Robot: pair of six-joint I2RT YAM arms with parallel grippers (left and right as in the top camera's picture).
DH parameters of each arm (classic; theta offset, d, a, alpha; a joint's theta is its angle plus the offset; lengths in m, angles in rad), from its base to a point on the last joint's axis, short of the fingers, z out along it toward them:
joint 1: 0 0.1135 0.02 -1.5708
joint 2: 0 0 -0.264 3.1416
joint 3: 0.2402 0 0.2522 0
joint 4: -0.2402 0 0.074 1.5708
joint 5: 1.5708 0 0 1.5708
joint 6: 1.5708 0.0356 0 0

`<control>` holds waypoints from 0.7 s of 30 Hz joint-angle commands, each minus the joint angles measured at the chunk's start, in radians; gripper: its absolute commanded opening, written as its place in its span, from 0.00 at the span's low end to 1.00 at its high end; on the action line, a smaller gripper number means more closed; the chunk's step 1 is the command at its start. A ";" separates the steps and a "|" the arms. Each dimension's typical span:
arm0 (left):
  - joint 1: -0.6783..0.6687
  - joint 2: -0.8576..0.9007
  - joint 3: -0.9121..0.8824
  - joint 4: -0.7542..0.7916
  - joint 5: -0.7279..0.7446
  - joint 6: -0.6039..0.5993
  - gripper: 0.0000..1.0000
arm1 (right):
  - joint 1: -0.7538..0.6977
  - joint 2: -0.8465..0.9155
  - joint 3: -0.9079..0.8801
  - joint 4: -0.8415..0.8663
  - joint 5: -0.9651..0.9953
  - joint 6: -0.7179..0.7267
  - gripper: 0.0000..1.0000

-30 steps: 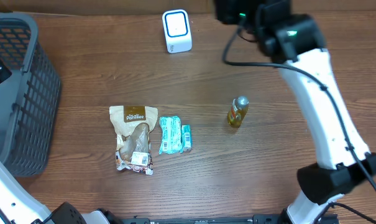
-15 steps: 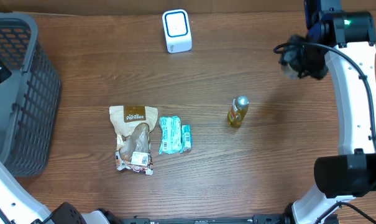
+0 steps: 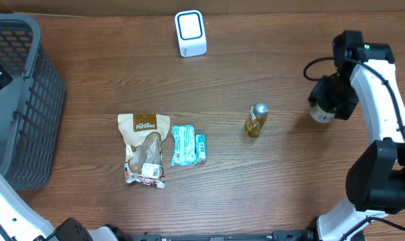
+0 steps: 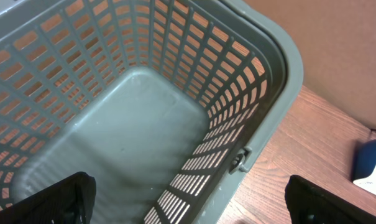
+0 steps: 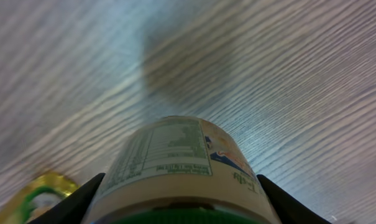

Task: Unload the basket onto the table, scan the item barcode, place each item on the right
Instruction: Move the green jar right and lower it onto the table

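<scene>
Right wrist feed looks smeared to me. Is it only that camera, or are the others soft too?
Right wrist: the table is streaked with blur and carries a dark shadow patch; the container between the jaws looks sharper. Overhead: crisp, evenly lit. Left wrist: the basket is in clear focus.

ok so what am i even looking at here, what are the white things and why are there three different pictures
The white things are a robot's two arms, working at a wooden table. One picture looks straight down from above; the other two come from small cameras on each wrist. The left gripper hangs open over a grey basket. The right gripper is closed on a labelled container, seen close up in its own wrist view. On the table are a brown snack bag, a teal packet and a small yellow bottle, with a white scanner near the top of the overhead view.
</scene>
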 commanded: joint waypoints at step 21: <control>-0.002 0.005 -0.006 0.003 0.011 -0.006 1.00 | -0.002 -0.006 -0.249 0.187 0.030 0.034 0.34</control>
